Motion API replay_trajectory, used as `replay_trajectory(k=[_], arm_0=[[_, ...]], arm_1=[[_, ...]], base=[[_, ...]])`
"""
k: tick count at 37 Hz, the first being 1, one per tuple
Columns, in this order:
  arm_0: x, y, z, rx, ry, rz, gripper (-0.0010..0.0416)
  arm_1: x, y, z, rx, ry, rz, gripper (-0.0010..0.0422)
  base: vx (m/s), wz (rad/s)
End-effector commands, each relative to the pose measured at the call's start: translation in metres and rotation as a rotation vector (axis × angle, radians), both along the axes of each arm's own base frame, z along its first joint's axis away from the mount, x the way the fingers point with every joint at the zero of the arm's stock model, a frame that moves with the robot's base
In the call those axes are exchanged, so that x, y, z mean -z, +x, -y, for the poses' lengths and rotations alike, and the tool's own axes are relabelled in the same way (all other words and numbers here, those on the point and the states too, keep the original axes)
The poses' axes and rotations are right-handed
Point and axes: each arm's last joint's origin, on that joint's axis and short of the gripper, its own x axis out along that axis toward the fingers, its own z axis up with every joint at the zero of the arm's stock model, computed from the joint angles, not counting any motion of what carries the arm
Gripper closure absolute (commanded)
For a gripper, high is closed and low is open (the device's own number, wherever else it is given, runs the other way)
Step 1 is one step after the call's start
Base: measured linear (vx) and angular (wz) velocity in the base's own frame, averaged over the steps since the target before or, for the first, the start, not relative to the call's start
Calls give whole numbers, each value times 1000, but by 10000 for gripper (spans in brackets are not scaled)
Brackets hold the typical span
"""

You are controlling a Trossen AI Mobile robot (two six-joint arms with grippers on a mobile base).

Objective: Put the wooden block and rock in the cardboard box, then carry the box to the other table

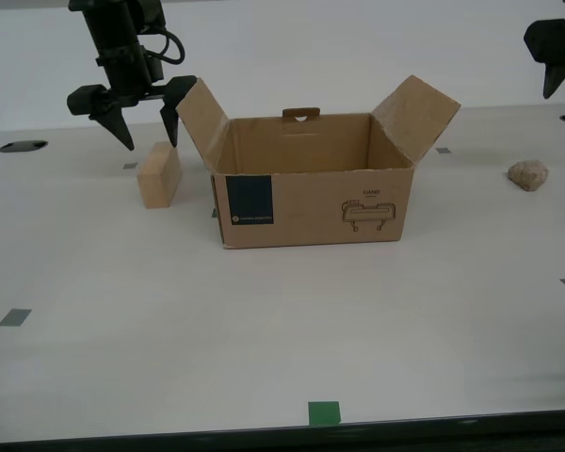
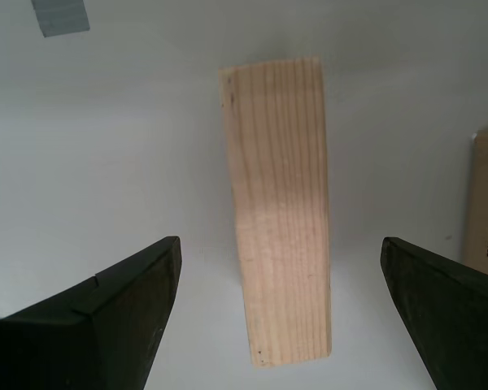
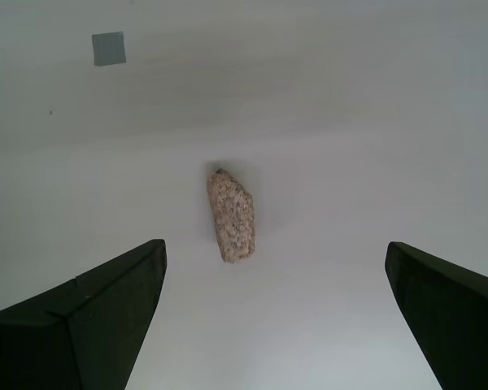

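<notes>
A green tape mark (image 1: pixel 324 411) lies nearest on the tabletop (image 1: pixel 264 330). Beyond it the cardboard box (image 1: pixel 311 193) stands open, flaps raised. The wooden block (image 1: pixel 159 175) stands on the tabletop at the box's 9 o'clock, close beside it. The rock (image 1: pixel 528 174) lies at its 3 o'clock, well apart. My second gripper (image 2: pixel 281 313) hangs above the block, jaws spread wide and touching nothing. My first gripper (image 3: pixel 276 313) hangs over the rock, jaws likewise spread.
</notes>
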Motion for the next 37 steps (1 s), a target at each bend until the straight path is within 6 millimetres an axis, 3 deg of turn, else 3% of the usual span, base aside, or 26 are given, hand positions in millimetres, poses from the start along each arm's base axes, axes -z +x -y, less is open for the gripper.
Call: replay_trajectory(k=[1, 17, 37], arm_0=[[10, 7, 1, -10, 12, 8, 32], [76, 29, 5, -13, 27, -54, 31], [93, 32, 0, -82, 24, -73, 46]], arm_1=[[0, 0, 2, -1, 2, -2, 78], [0, -1, 3, 0, 2, -3, 78], [0, 0, 4, 0, 1, 4, 78]], base=[[0, 0], [0, 0], [0, 0]])
